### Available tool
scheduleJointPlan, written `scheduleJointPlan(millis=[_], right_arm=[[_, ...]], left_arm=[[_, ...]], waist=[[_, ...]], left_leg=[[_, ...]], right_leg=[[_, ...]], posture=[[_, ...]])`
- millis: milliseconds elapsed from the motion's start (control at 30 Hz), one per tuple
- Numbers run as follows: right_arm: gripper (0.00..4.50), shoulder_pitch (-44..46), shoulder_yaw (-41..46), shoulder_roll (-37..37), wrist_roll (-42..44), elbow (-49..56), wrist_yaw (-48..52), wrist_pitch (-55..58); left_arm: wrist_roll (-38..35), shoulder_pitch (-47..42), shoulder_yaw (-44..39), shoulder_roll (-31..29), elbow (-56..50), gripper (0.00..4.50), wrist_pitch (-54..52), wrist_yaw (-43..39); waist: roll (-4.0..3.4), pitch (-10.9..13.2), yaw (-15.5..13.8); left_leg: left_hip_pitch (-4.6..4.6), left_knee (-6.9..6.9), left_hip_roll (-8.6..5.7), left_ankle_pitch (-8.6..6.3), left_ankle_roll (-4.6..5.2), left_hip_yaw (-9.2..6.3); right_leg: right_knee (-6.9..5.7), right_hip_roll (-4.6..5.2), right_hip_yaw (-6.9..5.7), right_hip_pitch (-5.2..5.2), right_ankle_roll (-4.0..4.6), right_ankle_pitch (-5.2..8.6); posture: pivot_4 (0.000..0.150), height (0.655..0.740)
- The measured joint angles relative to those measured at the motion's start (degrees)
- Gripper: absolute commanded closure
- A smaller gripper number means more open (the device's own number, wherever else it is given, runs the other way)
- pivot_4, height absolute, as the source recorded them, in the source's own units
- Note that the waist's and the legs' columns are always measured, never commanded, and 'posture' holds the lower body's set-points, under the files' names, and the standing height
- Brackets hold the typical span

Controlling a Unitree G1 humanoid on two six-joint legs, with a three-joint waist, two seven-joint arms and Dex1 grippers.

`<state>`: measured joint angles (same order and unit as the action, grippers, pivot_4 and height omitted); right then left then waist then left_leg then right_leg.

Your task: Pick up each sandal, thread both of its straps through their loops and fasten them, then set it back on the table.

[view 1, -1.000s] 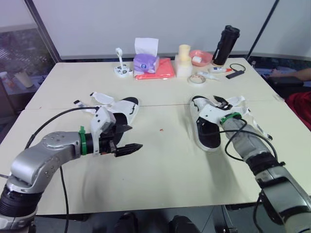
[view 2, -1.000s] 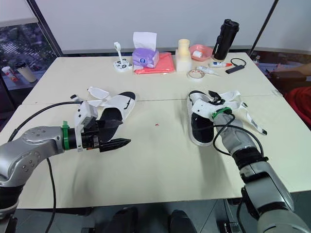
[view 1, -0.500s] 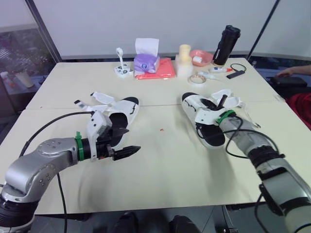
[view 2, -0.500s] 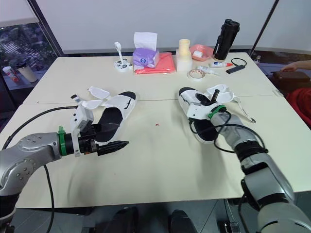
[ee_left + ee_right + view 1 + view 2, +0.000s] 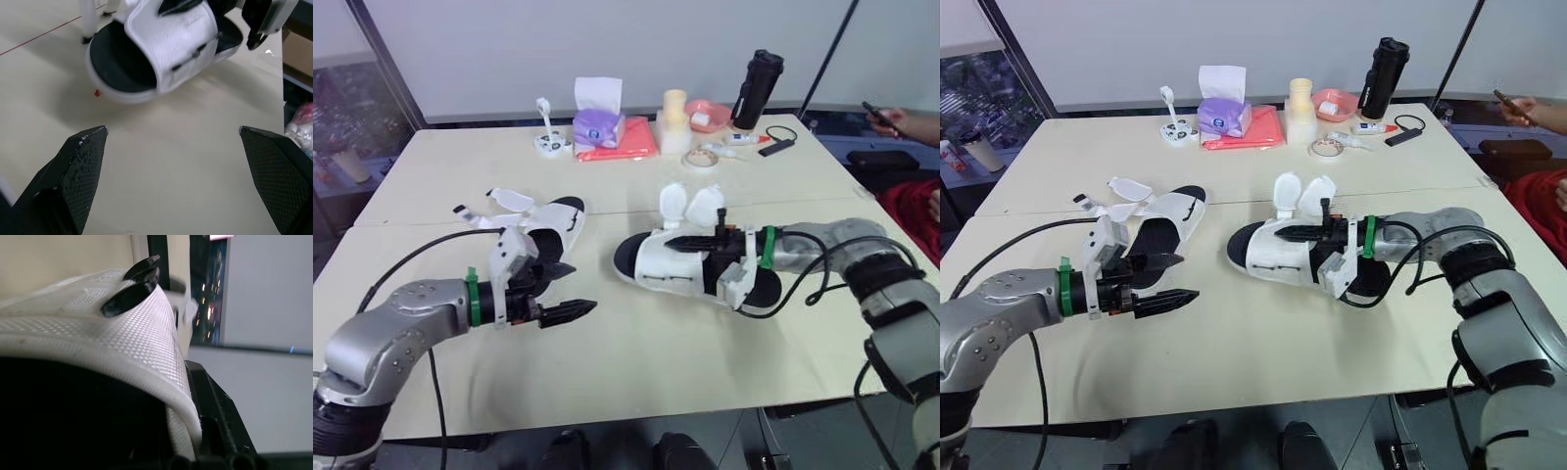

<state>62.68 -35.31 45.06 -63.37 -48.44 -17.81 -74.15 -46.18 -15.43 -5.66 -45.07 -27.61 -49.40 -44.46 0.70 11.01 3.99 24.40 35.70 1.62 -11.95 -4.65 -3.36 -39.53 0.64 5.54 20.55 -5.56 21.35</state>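
The right sandal [image 5: 671, 272], white with a black footbed, is held crosswise a little above the middle of the table, toe toward my left arm. Its two loose strap flaps [image 5: 690, 203] stand up behind it. My right gripper [image 5: 1285, 234] is shut on the sandal's white mesh upper band [image 5: 112, 328]. The left sandal [image 5: 551, 221] lies flat on the table's left half with its straps [image 5: 507, 201] spread loose. My left gripper [image 5: 582, 287] hovers open just in front of it, its fingers [image 5: 80, 166] wide apart and pointing at the held sandal [image 5: 161, 54].
Along the far edge stand a purple tissue box [image 5: 597, 124], an orange cloth [image 5: 628, 147], cream containers [image 5: 674, 117], a pink bowl [image 5: 708, 114], a tape roll [image 5: 708, 158] and a black bottle [image 5: 755, 86]. A person's hand [image 5: 899, 121] shows at the far right.
My right gripper has pulled the right sandal leftward to the table's middle and turned it sideways, toe toward my left arm. My left gripper has stayed open in about the same place.
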Motion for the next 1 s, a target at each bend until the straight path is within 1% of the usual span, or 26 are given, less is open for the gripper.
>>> scheduleJointPlan(millis=[133,267,300,333,467,533,567,700,800,900,1000], right_arm=[[4.47,1.97,-6.33,-1.17,-9.65,-1.56,-11.87,0.16],[4.47,3.48,-11.69,-1.23,-15.43,-3.78,-20.89,0.17],[3.77,4.02,-12.63,-1.36,-16.36,-4.75,-22.73,0.21],[3.49,4.60,-13.39,-1.55,-16.85,-5.84,-24.08,0.21],[1.42,6.01,-13.88,-2.74,-16.23,-9.62,-25.66,-0.83],[0.44,5.99,-14.05,-2.72,-16.15,-9.65,-25.83,-2.09],[0.04,5.91,-14.22,-2.62,-16.15,-9.17,-26.14,-2.51],[0.04,5.05,-13.93,-1.62,-14.41,-8.61,-26.38,-2.66],[0.04,3.66,-12.65,1.18,-11.96,-7.22,-25.30,-2.46],[0.04,1.45,-10.13,4.68,-8.33,-5.50,-22.34,-2.16],[0.00,-0.82,-7.05,8.05,-4.40,-4.09,-18.28,-1.59]], left_arm=[[0.63,1.78,0.27,0.51,-0.35,0.00,0.13,0.94],[1.19,2.20,0.37,1.41,-0.75,0.00,0.48,1.60],[1.38,2.26,0.40,1.57,-0.75,0.00,0.75,1.74],[1.65,2.30,0.46,1.66,-0.76,0.00,1.01,1.77],[2.50,2.31,1.48,1.97,-0.60,0.00,1.59,1.37],[3.40,2.32,2.48,1.96,-0.04,0.00,2.32,0.53],[4.09,2.30,2.87,1.96,0.50,0.00,3.00,-0.19],[8.00,0.14,6.27,2.03,4.68,0.00,7.70,-4.53],[11.51,-4.73,9.20,3.55,12.08,0.00,13.38,-9.25],[15.35,-10.17,11.22,5.07,22.12,0.00,19.56,-14.22],[19.20,-15.78,13.17,7.93,32.41,0.83,25.52,-18.25]], waist=[[0.00,0.00,-0.16],[0.00,0.00,-0.12],[0.00,0.00,-0.04],[0.00,0.00,0.00],[0.00,0.00,0.05],[0.00,0.00,0.02],[0.00,0.00,-0.02],[0.00,0.00,-0.19],[0.00,0.00,-0.49],[0.00,-0.01,-0.43],[0.00,-0.01,-0.27]], left_leg=[[0.02,0.03,-0.03,0.02,-0.04,-0.03],[0.02,0.08,-0.05,0.02,-0.04,-0.03],[0.02,0.10,-0.05,0.02,-0.04,-0.03],[0.01,0.10,-0.05,0.02,-0.04,-0.02],[0.00,0.11,-0.04,0.02,-0.04,-0.02],[0.00,0.15,-0.04,0.02,-0.04,-0.02],[0.00,0.19,-0.04,0.02,-0.03,-0.02],[0.00,0.32,-0.09,0.00,0.01,-0.06],[0.00,0.39,-0.21,-0.07,0.15,-0.09],[-0.01,0.38,-0.23,-0.08,0.17,-0.05],[0.00,0.38,-0.25,-0.08,0.18,-0.05]], right_leg=[[-0.03,0.05,0.00,0.02,0.00,0.00],[-0.07,0.05,0.00,0.02,0.00,0.00],[-0.09,0.03,0.00,0.02,0.00,0.00],[-0.12,0.03,0.00,0.02,0.00,0.00],[-0.19,0.02,0.00,0.03,0.00,0.00],[-0.21,0.02,0.00,0.03,0.00,0.00],[-0.23,0.02,0.00,0.02,0.00,0.00],[-0.36,0.03,-0.04,-0.02,0.00,0.00],[-0.44,0.02,-0.05,-0.02,0.00,0.00],[-0.47,0.02,-0.03,0.01,0.00,0.00],[-0.48,0.01,-0.03,0.02,0.00,0.01]], posture=[[0.150,0.7400],[0.150,0.7400],[0.150,0.7400],[0.150,0.7400],[0.150,0.7400],[0.150,0.7400],[0.150,0.7400],[0.150,0.7400],[0.150,0.7400],[0.150,0.7400],[0.150,0.7400]])
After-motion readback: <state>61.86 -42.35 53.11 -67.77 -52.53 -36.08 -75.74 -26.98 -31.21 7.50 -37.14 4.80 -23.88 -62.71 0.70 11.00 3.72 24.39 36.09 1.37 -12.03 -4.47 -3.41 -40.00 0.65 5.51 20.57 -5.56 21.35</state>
